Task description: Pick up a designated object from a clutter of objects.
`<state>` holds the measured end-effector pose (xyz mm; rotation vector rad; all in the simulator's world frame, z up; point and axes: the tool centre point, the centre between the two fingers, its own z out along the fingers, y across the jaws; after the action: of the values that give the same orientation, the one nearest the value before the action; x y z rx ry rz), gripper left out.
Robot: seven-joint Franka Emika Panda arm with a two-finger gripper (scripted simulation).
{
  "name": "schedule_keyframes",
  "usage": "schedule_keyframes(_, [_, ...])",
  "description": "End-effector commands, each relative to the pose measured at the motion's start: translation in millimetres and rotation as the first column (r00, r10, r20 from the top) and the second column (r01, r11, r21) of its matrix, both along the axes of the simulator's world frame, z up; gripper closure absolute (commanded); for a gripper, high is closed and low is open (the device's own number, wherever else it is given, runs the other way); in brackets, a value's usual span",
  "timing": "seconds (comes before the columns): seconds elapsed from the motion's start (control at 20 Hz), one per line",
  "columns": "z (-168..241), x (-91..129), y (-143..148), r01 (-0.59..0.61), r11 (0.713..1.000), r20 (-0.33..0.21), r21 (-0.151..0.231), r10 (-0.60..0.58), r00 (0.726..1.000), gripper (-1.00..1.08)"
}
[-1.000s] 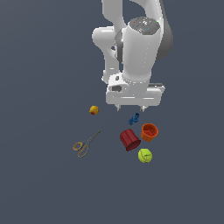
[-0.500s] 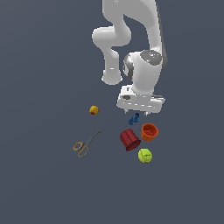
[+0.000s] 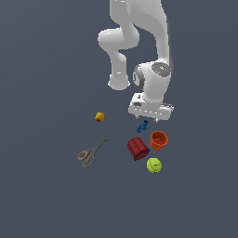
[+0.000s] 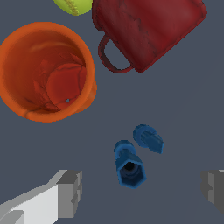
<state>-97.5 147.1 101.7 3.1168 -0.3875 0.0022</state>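
No writing is showing on any item. In the wrist view the yellow-green ball [image 4: 74, 5] and the dark red cup [image 4: 148, 28] are being cut off by the frame edge, as are both fingers (one finger [image 4: 65, 194] showing best). The gripper [image 4: 142, 189] is hanging spread wide, gripping nothing, straddling the knobby blue piece [image 4: 129, 164], which is lying at 5 o'clock of the orange cup [image 4: 46, 72].

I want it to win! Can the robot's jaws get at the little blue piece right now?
Probably yes. The gripper hangs open right above the blue piece, with bare floor on both sides of it. The orange cup and red cup sit close but apart from it.
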Motion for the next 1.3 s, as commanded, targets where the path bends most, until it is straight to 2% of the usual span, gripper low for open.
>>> schedule_keyframes(0.0, [-6,-6,3,0.009,1.0,0.0,0.001,-0.009,1.0,-0.92])
schedule_keyframes(0.45, [-12,-9,4,0.011,1.0,-0.002,0.001,-0.011,1.0,-0.92])
schedule_keyframes(0.95, [-49,-10,4,0.012,1.0,-0.002,0.001,-0.012,1.0,-0.92])
schedule_keyframes(1.25, [-57,-10,4,0.013,1.0,-0.002,0.001,-0.013,1.0,-0.92])
